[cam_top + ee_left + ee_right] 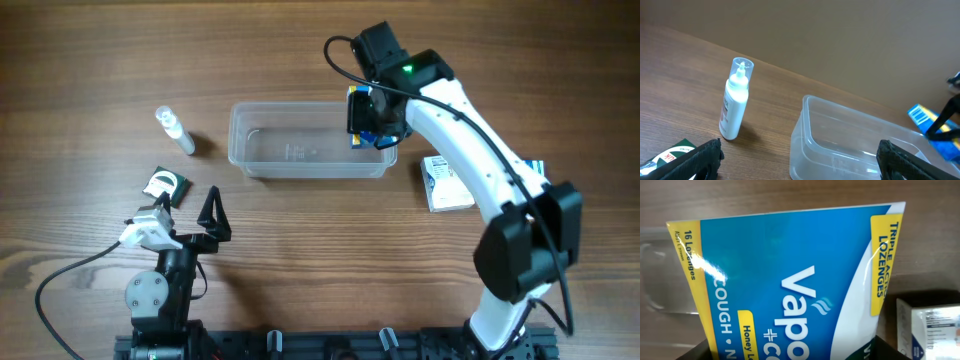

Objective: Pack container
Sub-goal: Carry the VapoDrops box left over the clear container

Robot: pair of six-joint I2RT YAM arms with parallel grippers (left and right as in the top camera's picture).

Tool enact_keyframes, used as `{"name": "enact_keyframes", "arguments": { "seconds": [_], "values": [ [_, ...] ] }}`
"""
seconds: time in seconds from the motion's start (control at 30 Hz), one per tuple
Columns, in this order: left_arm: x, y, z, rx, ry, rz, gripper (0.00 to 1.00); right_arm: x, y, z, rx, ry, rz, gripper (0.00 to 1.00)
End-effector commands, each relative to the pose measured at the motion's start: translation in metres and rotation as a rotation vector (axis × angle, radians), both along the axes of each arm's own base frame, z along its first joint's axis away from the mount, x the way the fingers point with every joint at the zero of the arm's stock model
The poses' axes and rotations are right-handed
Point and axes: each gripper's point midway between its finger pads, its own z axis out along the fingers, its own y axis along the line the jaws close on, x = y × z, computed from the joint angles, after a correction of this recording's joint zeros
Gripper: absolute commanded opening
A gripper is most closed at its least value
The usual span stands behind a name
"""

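A brown wood-grain bench (90, 60) carries everything in view. The container (300, 150), a clear rectangular tub with rounded corners, sits near the middle of it with its long side across the overhead view, and its floor looks bare. The right gripper (372, 125) hangs over the tub's right end, clamped on a blue lozenge box (790, 280). The box fills the right wrist view, with white and yellow print reading "16 Lozenges" and "Triple Action Lozenges". From overhead the box overlaps the tub's right rim, but whether it touches the tub's floor cannot be told. The left gripper (800, 164) is held well above the bench in front of the tub's left corner, its fingers (702, 157) spread wide with nothing between them. A small clear-capped white bottle (734, 102) stands upright to the left of the tub, apart from it. A green-and-white packet (165, 185) lies just beside the left gripper. To the right of the tub, clear of its wall, a white box (447, 183) lies flat beside the right arm.
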Motion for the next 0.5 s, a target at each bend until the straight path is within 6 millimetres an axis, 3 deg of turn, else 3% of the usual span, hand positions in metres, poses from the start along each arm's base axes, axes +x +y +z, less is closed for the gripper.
{"name": "enact_keyframes", "arguments": {
  "seconds": [0.0,0.47],
  "values": [
    [0.000,0.004,-0.003,0.009,0.004,0.019,1.00,-0.002,-0.003,-0.021,-0.044,0.041,-0.023,0.58],
    [0.000,0.004,-0.003,0.009,0.004,0.019,1.00,-0.004,-0.002,-0.034,-0.047,0.079,-0.040,0.59]
  ]
}}
